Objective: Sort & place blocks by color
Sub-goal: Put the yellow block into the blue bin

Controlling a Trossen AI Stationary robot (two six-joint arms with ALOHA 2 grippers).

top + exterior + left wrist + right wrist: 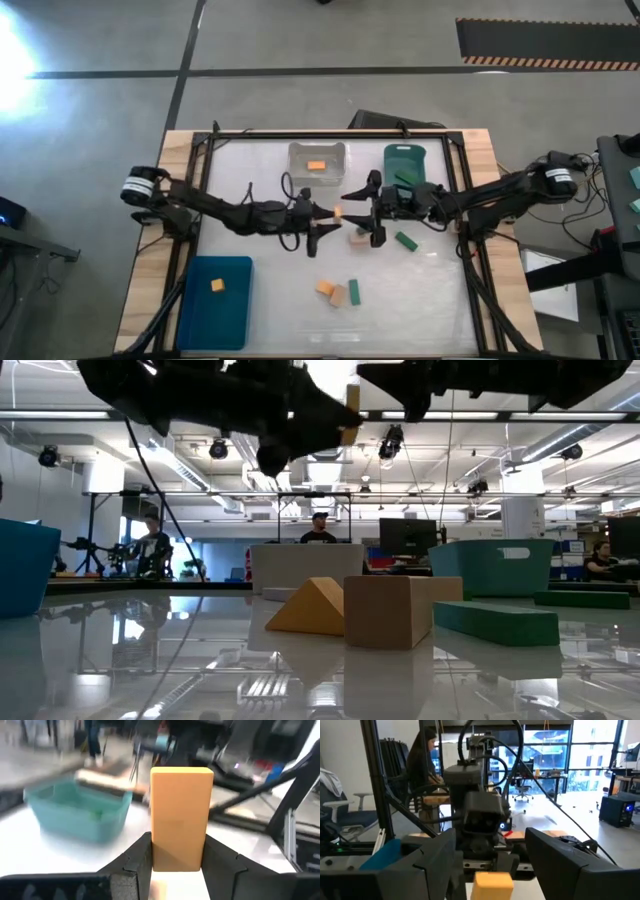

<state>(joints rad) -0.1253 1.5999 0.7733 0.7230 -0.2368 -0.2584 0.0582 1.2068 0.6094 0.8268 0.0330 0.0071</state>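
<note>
Above the middle of the glossy white worktop [270,290], holding a small orange rectangular block [338,212] clear of the surface, the left pincer [334,216] clenching it between both dark fingers [131,862]. Facing it from just beside, the right pincer [362,212] spreading wide and gripping nothing. Lying near the front edge: an orange wedge block [305,608], a pale tan wooden cube [388,611] and a green bar block [495,622]. Sitting in the clear bin [318,151], another orange block [316,166].
</note>
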